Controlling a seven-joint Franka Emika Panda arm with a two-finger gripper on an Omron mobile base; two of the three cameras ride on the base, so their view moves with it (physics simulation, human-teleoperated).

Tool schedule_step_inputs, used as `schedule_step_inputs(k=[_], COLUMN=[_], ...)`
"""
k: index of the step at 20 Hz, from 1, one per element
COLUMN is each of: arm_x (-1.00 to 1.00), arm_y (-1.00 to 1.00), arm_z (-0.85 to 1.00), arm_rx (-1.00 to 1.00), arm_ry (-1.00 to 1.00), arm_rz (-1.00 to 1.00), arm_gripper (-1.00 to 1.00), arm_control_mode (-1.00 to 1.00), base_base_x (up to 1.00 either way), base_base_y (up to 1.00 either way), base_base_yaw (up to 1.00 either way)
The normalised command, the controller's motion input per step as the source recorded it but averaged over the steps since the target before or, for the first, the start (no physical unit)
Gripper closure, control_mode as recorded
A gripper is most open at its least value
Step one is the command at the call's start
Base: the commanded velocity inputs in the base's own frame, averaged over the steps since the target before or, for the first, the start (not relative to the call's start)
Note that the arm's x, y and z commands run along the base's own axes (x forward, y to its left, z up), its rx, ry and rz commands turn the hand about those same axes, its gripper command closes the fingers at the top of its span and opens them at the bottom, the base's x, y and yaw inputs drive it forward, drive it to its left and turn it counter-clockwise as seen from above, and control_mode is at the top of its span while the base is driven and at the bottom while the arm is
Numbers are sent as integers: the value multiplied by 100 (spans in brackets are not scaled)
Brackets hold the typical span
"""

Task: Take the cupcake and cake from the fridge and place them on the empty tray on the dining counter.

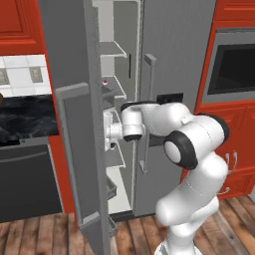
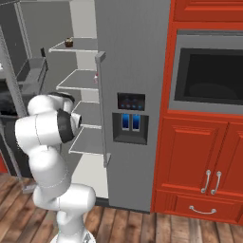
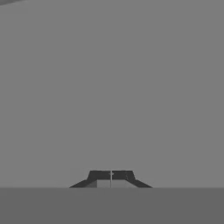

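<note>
- Sitting on the top fridge shelf (image 2: 78, 45), the cupcake (image 2: 69, 42) was what we saw first in the right base view, near the shelf's front.
- We noticed a small red-topped item, probably the cake (image 2: 96, 76), at the edge of the next shelf down, half hidden by the closed door's edge.
- We found the fridge (image 2: 135, 61) with its left door (image 1: 74, 124) swung open.
- Our hand (image 3: 111, 175) was closed on nothing, facing a plain grey surface.
</note>
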Motion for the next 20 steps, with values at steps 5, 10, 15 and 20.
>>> schedule_step_inputs(k=[5,10,15,20], arm_x=[-21,0,-49,-14], arm_y=[100,46,-75,-94], arm_z=[-19,-11,45,79], arm_rx=[2,2,-3,-11], arm_ry=[8,-5,-12,-10], arm_rz=[17,2,-6,-11], arm_gripper=[100,100,100,100], arm_control_mode=[-100,-100,-100,-100], base_base_x=[0,0,0,0], base_base_y=[0,0,0,0], base_base_yaw=[0,0,0,0])
